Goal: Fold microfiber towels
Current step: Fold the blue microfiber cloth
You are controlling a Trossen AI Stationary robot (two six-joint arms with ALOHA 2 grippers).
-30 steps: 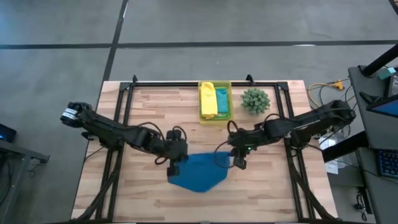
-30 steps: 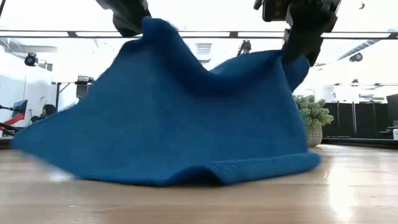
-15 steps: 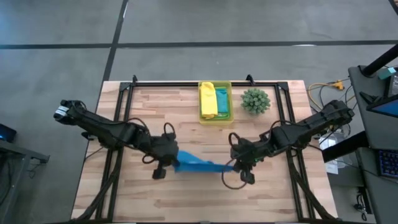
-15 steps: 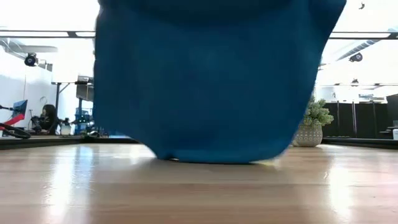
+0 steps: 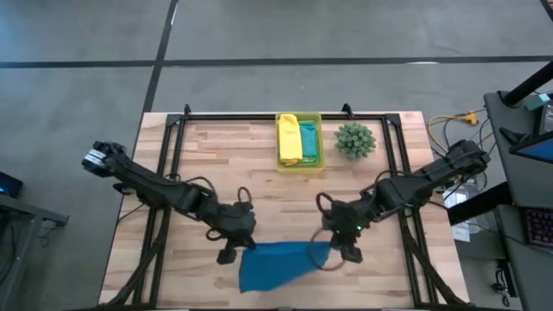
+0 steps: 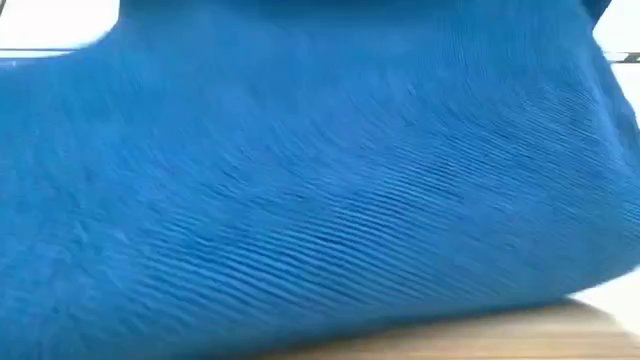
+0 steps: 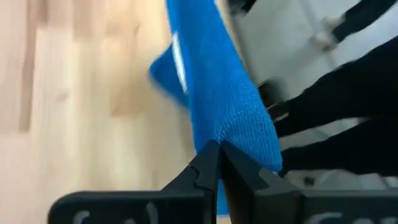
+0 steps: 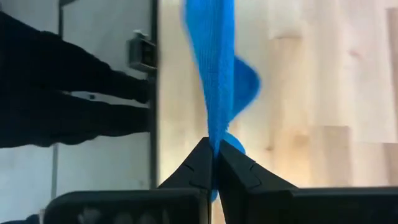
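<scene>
Both arms have pulled the blue towel toward the near edge of the table, farther from the bin than it was half a second ago, and the cloth now swings in the air above the wood. The left gripper is at one top corner of the towel, and its fingers are pinched tight on the cloth edge. The right gripper is at the other top corner, and its fingers are closed tight on the cloth too. Between the two grippers the top edge runs almost straight, and the rest of the towel swings out above the table toward the near edge. In the low view the towel fills nearly the whole picture, with a strip of table under it. The bin sits at the far side of the table, well apart from the blue towel. A yellow towel and a teal towel lie side by side inside the bin. The plant stands just beside the bin.
</scene>
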